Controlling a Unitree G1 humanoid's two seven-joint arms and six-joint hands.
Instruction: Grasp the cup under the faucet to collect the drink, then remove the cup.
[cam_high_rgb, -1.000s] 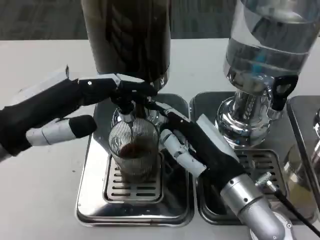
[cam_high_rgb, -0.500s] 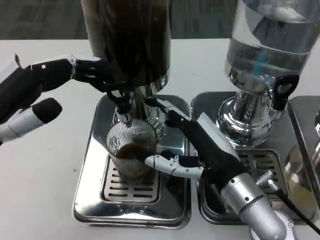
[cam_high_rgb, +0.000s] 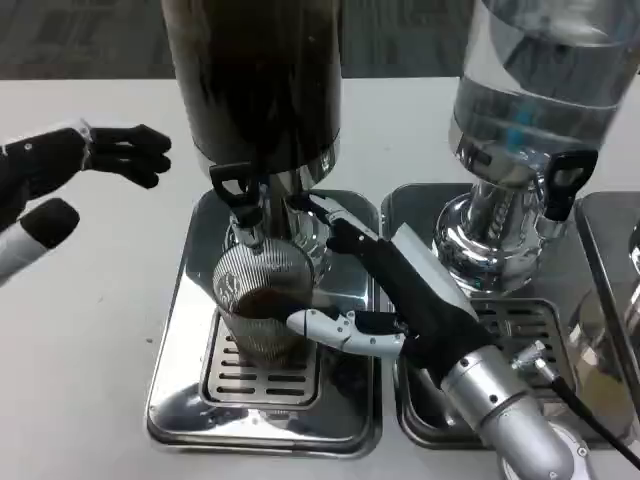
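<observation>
Under the dark dispenser (cam_high_rgb: 255, 85), on the grille of the left drip tray (cam_high_rgb: 262, 415), stands the ribbed glass cup (cam_high_rgb: 262, 305), right below the faucet (cam_high_rgb: 240, 205), and there's dark drink sitting in its lower part now. From the head view, the right robot hand (cam_high_rgb: 365, 285) is open around the cup's right side, one finger laid across the front of the glass and others curling behind it, so I wouldn't call that a grasp on the cup yet. Over on the far left, the left robot hand (cam_high_rgb: 75, 175) hangs above the white tabletop (cam_high_rgb: 90, 330), released, fingers spread, holding nothing. And that's the big change: a second ago it was right up at the faucet's black lever, half a second ago it was backing off, and now it's well apart from the dispenser. The cup hasn't budged on the grille in that time, while the right hand's finger came round the front. My read is that the pouring is finished, no stream is visible, and what's left is grasping the cup and lifting it out from under the faucet. The clear-water dispenser (cam_high_rgb: 535, 100) next door stays out of it.
</observation>
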